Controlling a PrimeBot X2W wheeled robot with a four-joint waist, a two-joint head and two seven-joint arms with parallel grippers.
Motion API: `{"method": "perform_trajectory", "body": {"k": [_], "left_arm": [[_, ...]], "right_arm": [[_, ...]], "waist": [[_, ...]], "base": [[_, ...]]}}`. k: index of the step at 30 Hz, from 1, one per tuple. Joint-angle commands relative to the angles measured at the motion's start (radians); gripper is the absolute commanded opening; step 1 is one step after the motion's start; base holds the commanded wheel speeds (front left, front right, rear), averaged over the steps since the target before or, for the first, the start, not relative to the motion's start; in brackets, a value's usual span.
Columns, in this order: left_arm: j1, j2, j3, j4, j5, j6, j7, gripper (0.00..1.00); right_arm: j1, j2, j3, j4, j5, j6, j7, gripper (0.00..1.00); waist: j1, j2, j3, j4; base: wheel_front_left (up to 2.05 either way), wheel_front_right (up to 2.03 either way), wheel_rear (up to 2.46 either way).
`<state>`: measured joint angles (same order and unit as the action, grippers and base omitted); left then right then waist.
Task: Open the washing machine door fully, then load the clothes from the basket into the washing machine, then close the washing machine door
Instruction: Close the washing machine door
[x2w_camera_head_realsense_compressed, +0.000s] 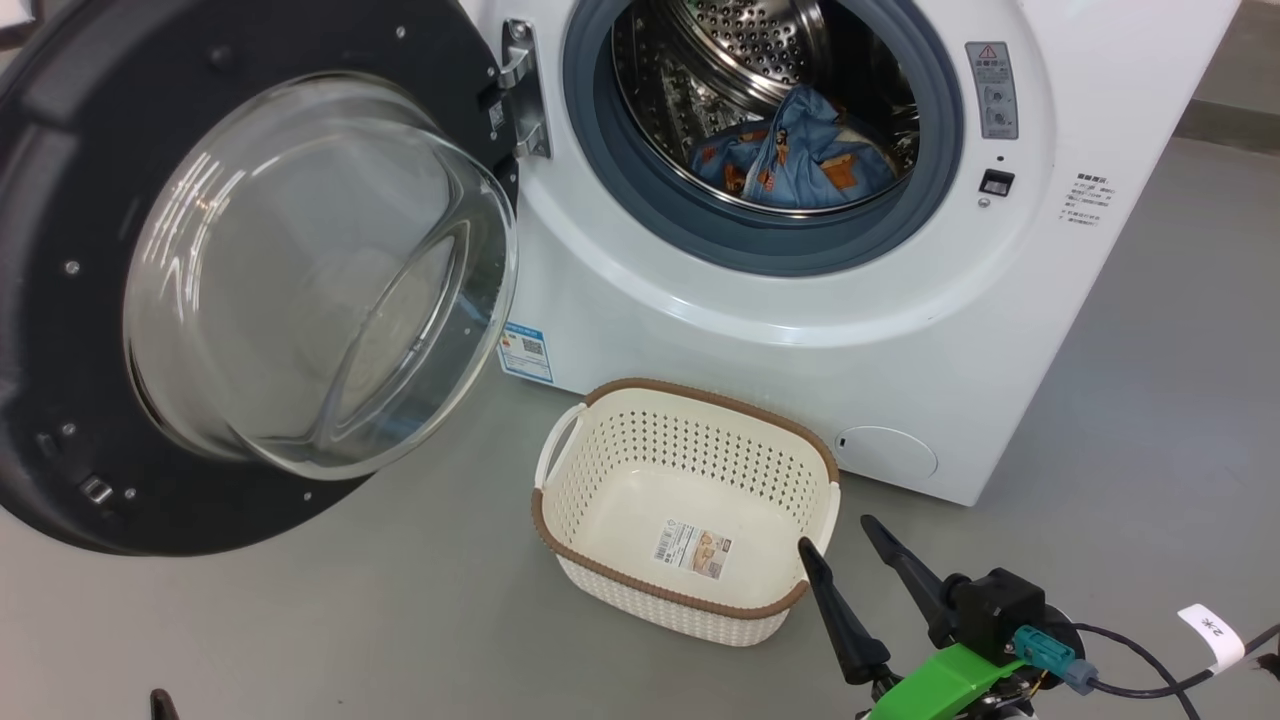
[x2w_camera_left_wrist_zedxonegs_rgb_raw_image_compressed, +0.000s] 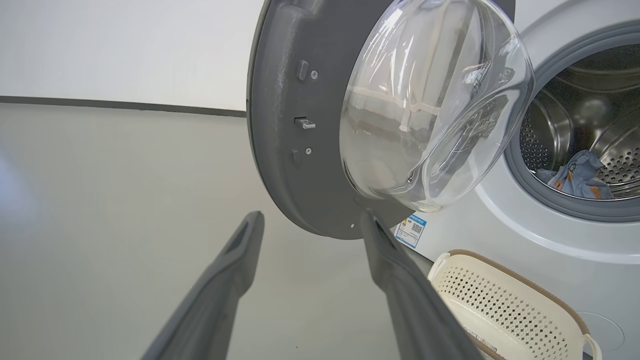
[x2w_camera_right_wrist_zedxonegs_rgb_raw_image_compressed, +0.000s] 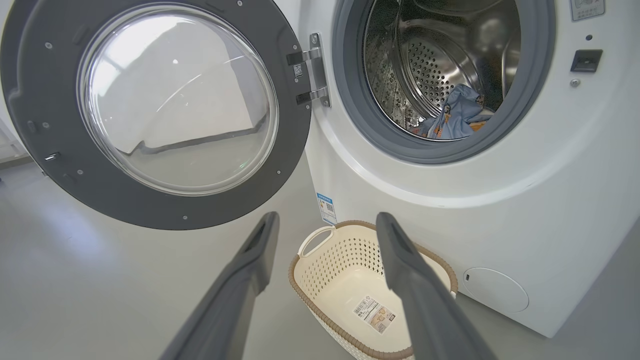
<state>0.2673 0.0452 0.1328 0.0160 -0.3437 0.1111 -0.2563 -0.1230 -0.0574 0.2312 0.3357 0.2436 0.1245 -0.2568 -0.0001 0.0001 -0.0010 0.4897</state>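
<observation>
The washing machine (x2w_camera_head_realsense_compressed: 900, 330) stands with its door (x2w_camera_head_realsense_compressed: 250, 270) swung wide to the left, glass bowl bulging toward me. The blue fox-print clothes (x2w_camera_head_realsense_compressed: 800, 160) lie inside the steel drum, also visible as clothes (x2w_camera_right_wrist_zedxonegs_rgb_raw_image_compressed: 457, 117) and clothes (x2w_camera_left_wrist_zedxonegs_rgb_raw_image_compressed: 577, 175). The cream basket (x2w_camera_head_realsense_compressed: 600, 480) sits on the floor before the machine with just a label on its bottom. My right gripper (x2w_camera_head_realsense_compressed: 838, 535) hovers open by the basket's near right corner. In the left wrist view my left gripper (x2w_camera_left_wrist_zedxonegs_rgb_raw_image_compressed: 312, 220) is open, low beside the door's (x2w_camera_left_wrist_zedxonegs_rgb_raw_image_compressed: 300, 150) lower rim, touching nothing.
Grey floor (x2w_camera_head_realsense_compressed: 300, 620) spreads to the left and front of the basket. A round flap (x2w_camera_head_realsense_compressed: 885, 452) sits low on the machine's front, a blue sticker (x2w_camera_head_realsense_compressed: 525, 350) near the door's hinge side. A cable with a white tag (x2w_camera_head_realsense_compressed: 1210, 630) trails from my right wrist.
</observation>
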Motion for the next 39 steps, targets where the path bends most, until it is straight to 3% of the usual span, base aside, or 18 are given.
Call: {"method": "perform_trajectory", "body": {"k": [1,22,23,24,25,32,39], "left_arm": [[-0.006,0.005,0.038,-0.026,-0.006,0.006,-0.006,1.00],[-0.005,0.005,0.041,-0.033,-0.012,0.012,-0.006,1.00],[-0.006,0.005,0.041,-0.034,-0.014,0.011,-0.006,0.61],[-0.006,0.005,0.041,-0.035,-0.016,0.008,-0.006,0.08],[-0.005,0.005,0.040,-0.033,-0.020,0.003,-0.006,0.00],[-0.019,0.005,0.068,-0.039,-0.048,-0.025,-0.006,0.00],[-0.059,0.005,0.175,-0.086,-0.049,-0.104,-0.006,0.00]], "right_arm": [[-0.035,0.007,0.028,-0.021,-0.008,0.006,-0.005,1.00],[-0.042,0.007,0.025,-0.007,-0.009,0.006,-0.005,1.00],[-0.042,0.007,0.024,-0.007,-0.009,0.006,-0.005,1.00],[-0.042,0.007,0.023,-0.007,-0.009,0.006,-0.005,1.00],[-0.041,0.007,0.023,-0.007,-0.009,0.006,-0.005,1.00],[-0.040,0.007,0.021,-0.008,-0.007,0.006,-0.005,1.00],[-0.036,0.007,0.016,-0.011,-0.012,0.006,-0.005,1.00]], "waist": [[0.0001,-0.0001,0.004,0.003],[0.0001,-0.0001,0.009,0.002],[0.0001,-0.0001,0.010,0.002],[0.0001,-0.0001,0.010,0.002],[0.0001,-0.0001,0.010,0.002],[0.0001,-0.0001,0.011,0.003],[0.0001,-0.0001,0.016,0.002]], "base": [[0.00,0.00,0.00],[0.00,0.00,0.00],[0.00,0.00,0.00],[0.00,0.00,0.00],[0.00,0.00,0.00],[0.00,0.00,0.00],[0.00,0.00,0.00]]}}
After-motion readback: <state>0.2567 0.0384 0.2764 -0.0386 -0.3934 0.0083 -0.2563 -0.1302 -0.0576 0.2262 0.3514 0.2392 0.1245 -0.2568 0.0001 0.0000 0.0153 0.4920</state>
